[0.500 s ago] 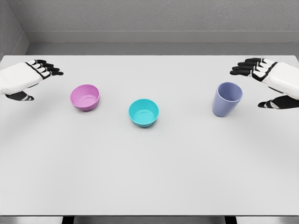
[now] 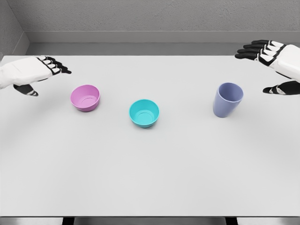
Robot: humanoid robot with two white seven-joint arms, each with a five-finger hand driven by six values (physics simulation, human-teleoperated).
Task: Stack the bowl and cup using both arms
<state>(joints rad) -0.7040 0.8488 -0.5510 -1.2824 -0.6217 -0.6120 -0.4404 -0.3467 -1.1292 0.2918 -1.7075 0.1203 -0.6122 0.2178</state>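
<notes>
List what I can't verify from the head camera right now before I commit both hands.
- Right hand: wrist cut off by the head view's right edge.
- Left hand: forearm cut off by the left edge.
- Inside of the tall lavender plastic cup: bottom hidden by its own wall.
- Far outer sides of the pink plastic bowl and teal plastic bowl: hidden by their rims.

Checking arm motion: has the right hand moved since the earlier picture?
Yes. The right hand has risen and drawn back, farther from the purple cup.

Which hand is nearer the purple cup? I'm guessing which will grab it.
Right. The right hand hovers open just right of the purple cup; the left hand is far across, beyond the pink bowl.
</notes>
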